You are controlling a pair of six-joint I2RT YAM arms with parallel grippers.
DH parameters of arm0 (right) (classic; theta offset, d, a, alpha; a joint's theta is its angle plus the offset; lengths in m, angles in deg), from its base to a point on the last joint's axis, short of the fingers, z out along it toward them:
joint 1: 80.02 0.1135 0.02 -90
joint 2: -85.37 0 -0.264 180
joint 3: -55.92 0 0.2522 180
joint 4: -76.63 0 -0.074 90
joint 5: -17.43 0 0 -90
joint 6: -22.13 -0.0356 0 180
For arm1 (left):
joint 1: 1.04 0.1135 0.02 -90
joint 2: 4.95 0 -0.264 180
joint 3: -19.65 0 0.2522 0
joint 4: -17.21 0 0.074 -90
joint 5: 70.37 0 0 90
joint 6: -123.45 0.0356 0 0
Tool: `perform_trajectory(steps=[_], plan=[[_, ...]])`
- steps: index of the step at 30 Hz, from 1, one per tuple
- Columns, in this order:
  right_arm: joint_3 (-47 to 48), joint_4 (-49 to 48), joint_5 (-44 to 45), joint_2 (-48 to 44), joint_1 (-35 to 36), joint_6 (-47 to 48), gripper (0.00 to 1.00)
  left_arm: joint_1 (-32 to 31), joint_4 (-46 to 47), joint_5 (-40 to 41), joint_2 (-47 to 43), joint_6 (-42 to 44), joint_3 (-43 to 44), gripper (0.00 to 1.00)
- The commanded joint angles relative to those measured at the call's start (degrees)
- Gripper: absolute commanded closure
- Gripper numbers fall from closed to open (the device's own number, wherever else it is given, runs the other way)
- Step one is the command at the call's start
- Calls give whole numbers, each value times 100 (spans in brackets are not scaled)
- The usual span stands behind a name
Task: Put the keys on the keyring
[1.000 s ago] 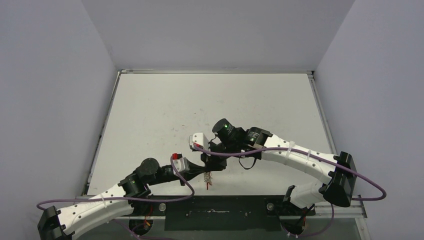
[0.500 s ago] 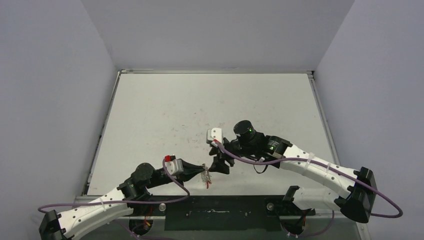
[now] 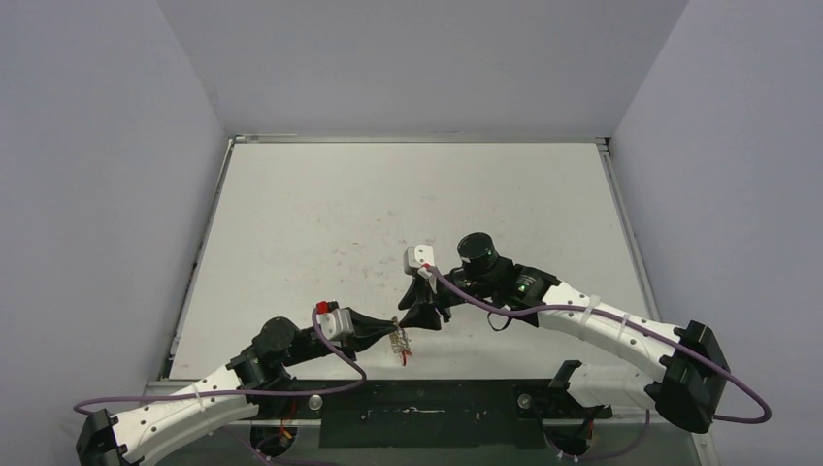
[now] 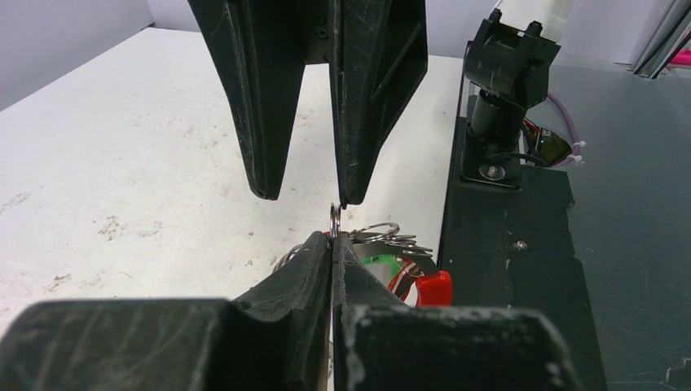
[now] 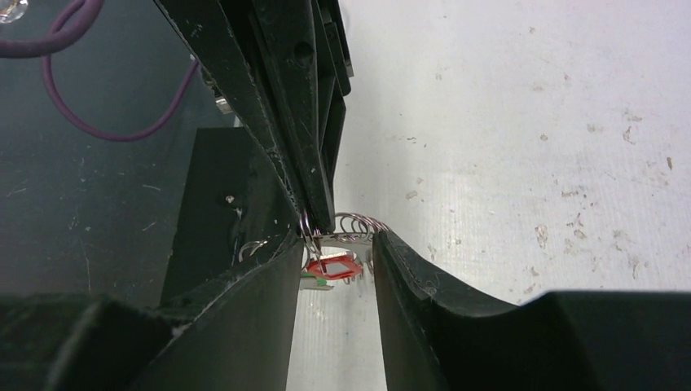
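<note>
In the left wrist view my left gripper [image 4: 332, 243] is shut on the keyring [image 4: 334, 217], a thin silver ring that stands edge-on out of its tips. Behind the tips hang the keys [image 4: 389, 238] with a green tag [image 4: 380, 262] and a red tag [image 4: 432, 287]. My right gripper [image 4: 310, 194] comes down from above, open, one fingertip almost on the ring. In the right wrist view the right gripper [image 5: 336, 243] straddles the red tag [image 5: 330, 265] and silver loops [image 5: 358, 221]. From the top view the two grippers meet near the table's front edge, with the keys [image 3: 401, 343] dangling there.
The black base plate [image 3: 417, 413] runs along the near edge just in front of the keys. The right arm's mount [image 4: 505, 98] stands on it. A purple cable [image 3: 485, 303] loops over the right arm. Grey walls enclose the white table [image 3: 388, 194].
The right arm has shifted to the right with its fingertips still by the left gripper, and its jaws have gone from shut to open. The left gripper has barely moved, still pinching the ring.
</note>
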Motion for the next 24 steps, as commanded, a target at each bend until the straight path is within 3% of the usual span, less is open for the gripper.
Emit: perform_trajectory(steps=[1,14,20,22,24], plan=[[2,-630,-452,58,1,-105,62,10,482,40,-2,-29,104,100],[-37,-402,-575,290,-3,16,59,8,271,49,-90,33,164,100],[-5,-417,-628,420,0,-35,93,3,186,60,-148,44,184,100],[5,-444,-686,411,-7,-58,100,9,154,56,-162,44,182,100],[19,-446,-687,375,-4,-70,100,11,131,49,-167,43,182,100]])
